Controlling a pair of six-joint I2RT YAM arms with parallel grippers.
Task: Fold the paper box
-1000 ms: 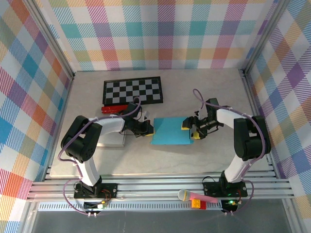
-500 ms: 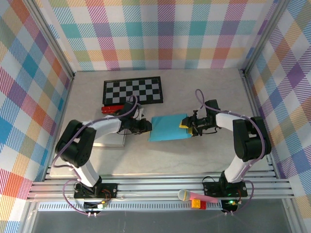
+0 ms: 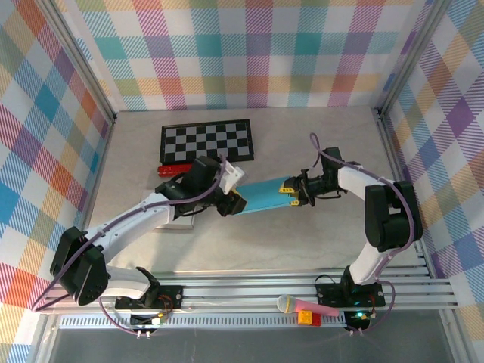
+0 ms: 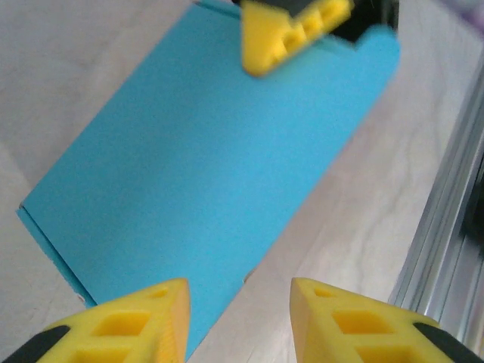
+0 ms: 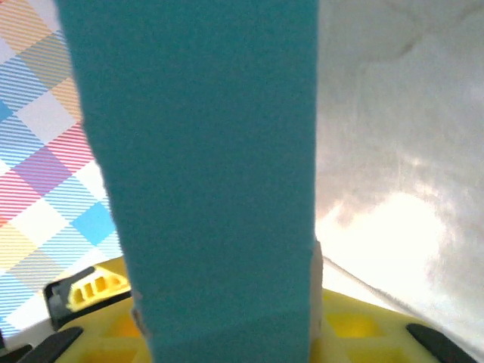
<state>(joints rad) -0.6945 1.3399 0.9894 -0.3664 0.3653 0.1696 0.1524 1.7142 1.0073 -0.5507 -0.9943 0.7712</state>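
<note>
Right tool [image 3: 291, 193] has the paper box [image 3: 261, 195] pinched by its short end, both yellow fingers clamped on the blue sheet. In the right wrist view the flat box runs straight out from the jaws. Its long axis stretches from the right tool across to the left tool [image 3: 237, 203], sloping a touch nearer at the left tool's end.

The left tool's jaws are parted with nothing gripped. The box's near corner lies just ahead of the gap, by the left finger.

Beyond the left tool sits a chessboard [image 3: 206, 141], with a red block [image 3: 172, 169] just nearer than it, both well clear of the box. Nearer than both tools the tabletop [image 3: 302, 242] is bare out to the metal rail.
</note>
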